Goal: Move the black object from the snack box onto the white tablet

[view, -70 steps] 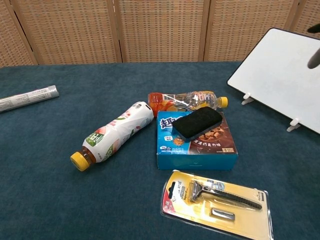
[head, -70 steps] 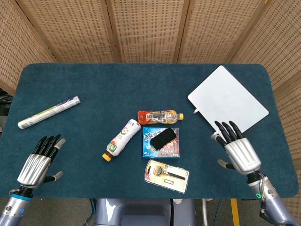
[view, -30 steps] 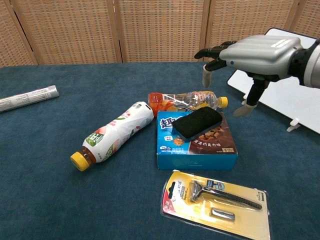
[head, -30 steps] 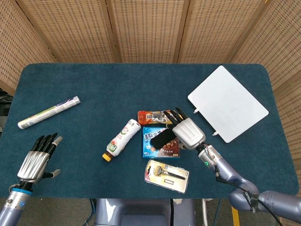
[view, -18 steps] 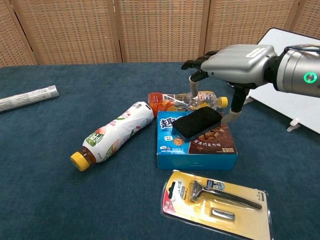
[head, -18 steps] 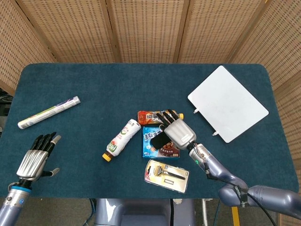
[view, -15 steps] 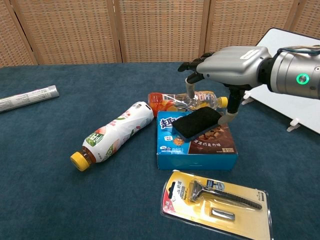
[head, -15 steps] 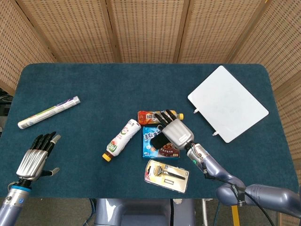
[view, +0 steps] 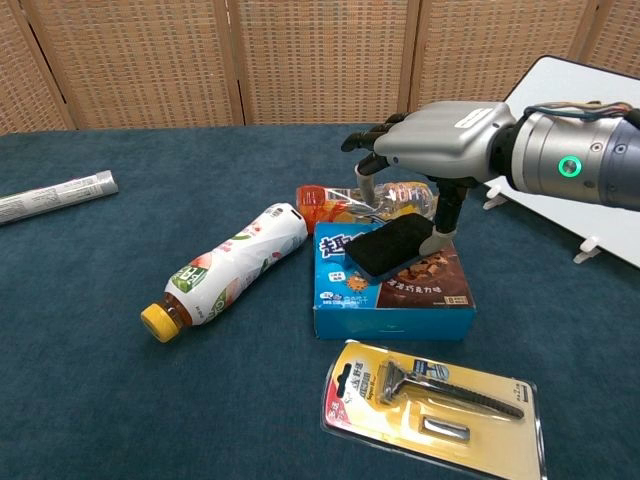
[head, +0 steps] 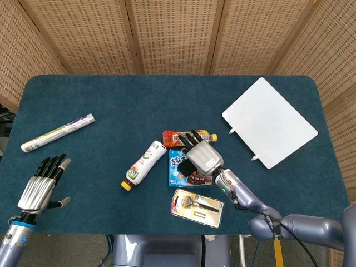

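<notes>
The black object (view: 393, 245) lies flat on the blue snack box (view: 395, 296) at mid-table. My right hand (view: 430, 135) hovers just above it, fingers spread and reaching over the bottle behind. Its thumb tip (view: 436, 240) comes down at the black object's right end; I cannot tell if it touches. In the head view the right hand (head: 201, 154) covers part of the black object (head: 185, 166) and part of the snack box (head: 188, 177). The white tablet (head: 270, 122) lies at the far right, also seen as the tablet (view: 580, 130). My left hand (head: 40, 186) rests open at the near left, holding nothing.
An orange bottle (view: 335, 205) lies right behind the box, and a peach-label bottle (view: 230, 268) lies to its left. A razor in a yellow pack (view: 435, 405) sits in front of the box. A rolled tube (head: 57, 132) lies at the far left.
My right hand has travelled left from beside the tablet to over the snack box and come down, its thumb now at the black object's end. The left hand has barely shifted.
</notes>
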Robot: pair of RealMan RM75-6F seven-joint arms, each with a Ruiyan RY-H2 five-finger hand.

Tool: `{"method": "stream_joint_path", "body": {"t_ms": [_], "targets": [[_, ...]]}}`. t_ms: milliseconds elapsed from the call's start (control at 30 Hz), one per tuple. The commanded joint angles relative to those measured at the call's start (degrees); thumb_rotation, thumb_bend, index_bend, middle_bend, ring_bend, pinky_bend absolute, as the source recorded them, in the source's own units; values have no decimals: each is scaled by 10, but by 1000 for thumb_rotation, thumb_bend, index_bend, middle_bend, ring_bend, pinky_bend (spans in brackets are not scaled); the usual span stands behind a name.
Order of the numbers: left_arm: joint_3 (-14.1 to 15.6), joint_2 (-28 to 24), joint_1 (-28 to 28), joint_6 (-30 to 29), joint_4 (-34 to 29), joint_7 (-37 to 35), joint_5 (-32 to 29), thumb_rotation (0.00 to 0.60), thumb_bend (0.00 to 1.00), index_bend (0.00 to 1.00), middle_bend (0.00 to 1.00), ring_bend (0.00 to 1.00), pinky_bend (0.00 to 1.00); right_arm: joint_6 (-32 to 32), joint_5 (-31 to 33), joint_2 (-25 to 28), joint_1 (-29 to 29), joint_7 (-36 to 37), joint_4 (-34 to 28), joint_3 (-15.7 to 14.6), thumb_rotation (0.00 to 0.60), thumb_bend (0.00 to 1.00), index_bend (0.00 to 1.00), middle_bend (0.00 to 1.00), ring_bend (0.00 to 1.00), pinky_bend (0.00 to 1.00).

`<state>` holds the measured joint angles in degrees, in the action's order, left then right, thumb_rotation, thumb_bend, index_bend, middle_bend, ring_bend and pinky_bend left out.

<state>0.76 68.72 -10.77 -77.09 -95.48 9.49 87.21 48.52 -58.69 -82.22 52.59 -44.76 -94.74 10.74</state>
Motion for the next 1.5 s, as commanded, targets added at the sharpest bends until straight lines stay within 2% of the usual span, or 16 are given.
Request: {"method": "stream_joint_path", "body": {"t_ms": [33, 567, 1133, 1500], "targets": [[0, 0, 1, -1, -1, 2, -1, 600, 135, 0, 0, 0, 0, 2, 6, -5, 7, -3, 4, -4, 600, 2, 327, 9, 0, 0], [2, -1, 1, 0, -4, 3, -2, 600, 135, 0, 0, 0, 0, 12, 53, -24, 42, -28, 18, -20, 600, 2, 345, 9, 0, 0], [3, -5, 1, 0, -5, -1, -4, 600, 135, 0, 0, 0, 0, 43, 146, -31, 94, -136, 3, -50, 600, 2, 373, 9, 0, 0], [3, -5, 0, 3, -5, -3, -5, 600, 134, 0, 0, 0, 0, 64, 178, -32, 111, -147, -8, -54, 600, 2, 373, 0, 0, 0]]}}
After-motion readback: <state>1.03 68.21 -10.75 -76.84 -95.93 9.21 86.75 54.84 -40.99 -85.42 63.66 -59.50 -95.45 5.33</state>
